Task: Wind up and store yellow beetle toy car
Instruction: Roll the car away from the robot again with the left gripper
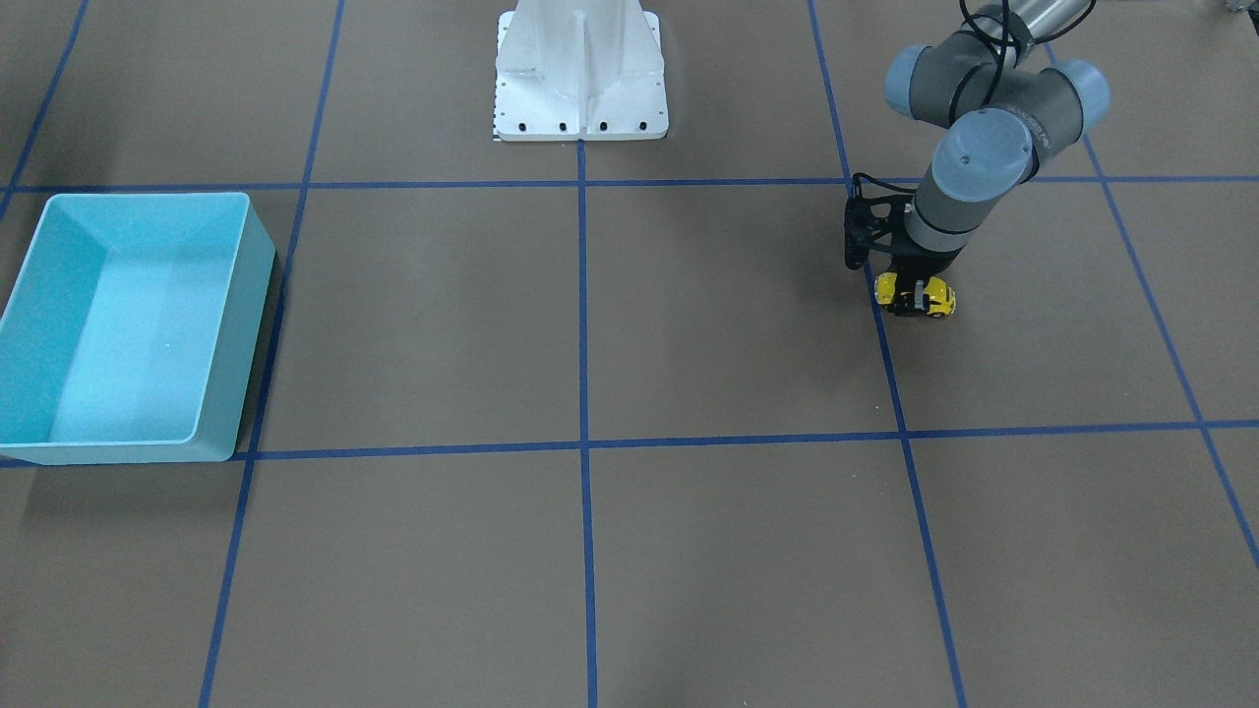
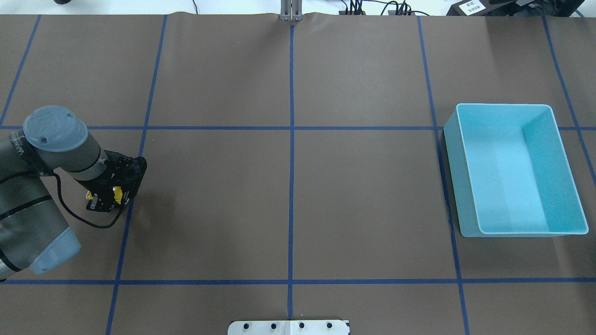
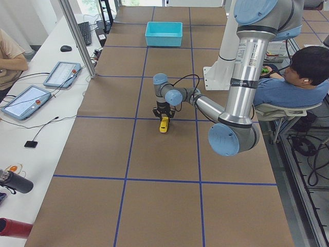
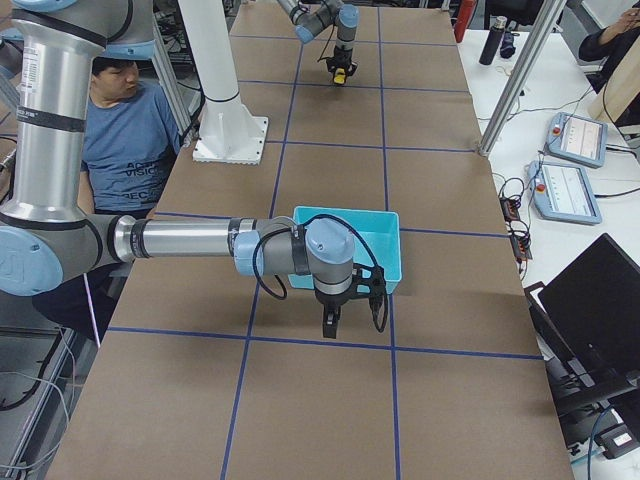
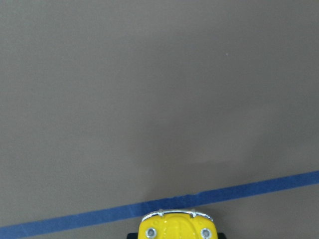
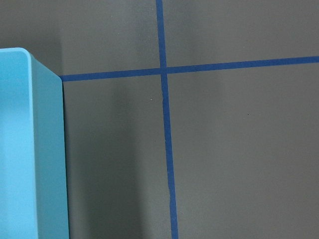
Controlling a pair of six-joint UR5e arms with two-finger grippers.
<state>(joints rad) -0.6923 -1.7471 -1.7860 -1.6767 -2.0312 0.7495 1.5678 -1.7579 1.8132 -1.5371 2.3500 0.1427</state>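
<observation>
The yellow beetle toy car (image 1: 916,296) sits low over the brown table, next to a blue tape line. My left gripper (image 1: 919,295) comes down on it from above and is shut on it, a finger on each side. The car also shows in the overhead view (image 2: 118,194), the left side view (image 3: 164,124), far off in the right side view (image 4: 342,72), and its nose at the bottom edge of the left wrist view (image 5: 175,227). My right gripper (image 4: 330,326) hangs well above the table in front of the turquoise bin (image 4: 392,250). I cannot tell whether it is open or shut.
The turquoise bin (image 2: 450,177) is empty and stands at the far end of the table from the car (image 1: 258,295); its corner shows in the right wrist view (image 6: 47,149). The white robot base (image 1: 580,69) is at the table's edge. Operators sit beside the table.
</observation>
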